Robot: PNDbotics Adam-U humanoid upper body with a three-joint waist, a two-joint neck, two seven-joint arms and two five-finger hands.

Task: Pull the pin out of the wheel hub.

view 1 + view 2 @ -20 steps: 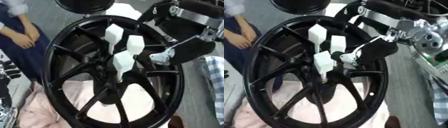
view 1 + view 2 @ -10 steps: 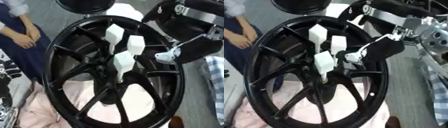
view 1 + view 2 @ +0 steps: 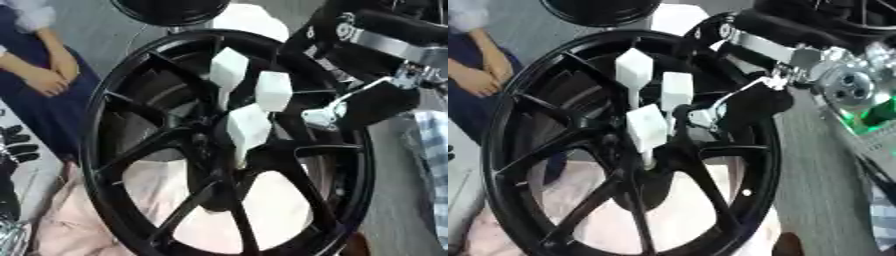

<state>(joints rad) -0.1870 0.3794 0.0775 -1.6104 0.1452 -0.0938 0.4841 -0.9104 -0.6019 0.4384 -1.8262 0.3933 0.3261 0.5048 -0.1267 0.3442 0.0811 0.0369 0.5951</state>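
This looks like a workshop or a robot test lab set up for wheel work. A large black spoked wheel hub (image 3: 219, 150) fills the view, resting on a pinkish cloth (image 3: 79, 220) over a plain grey floor (image 3: 105, 25), with white block-headed pins (image 3: 249, 127) standing at its centre. A second dark wheel (image 3: 171, 10) lies at the far edge, my own right hand with a green glow (image 3: 877, 112) shows at the right, and a seated person (image 3: 44, 75) watches from the left.
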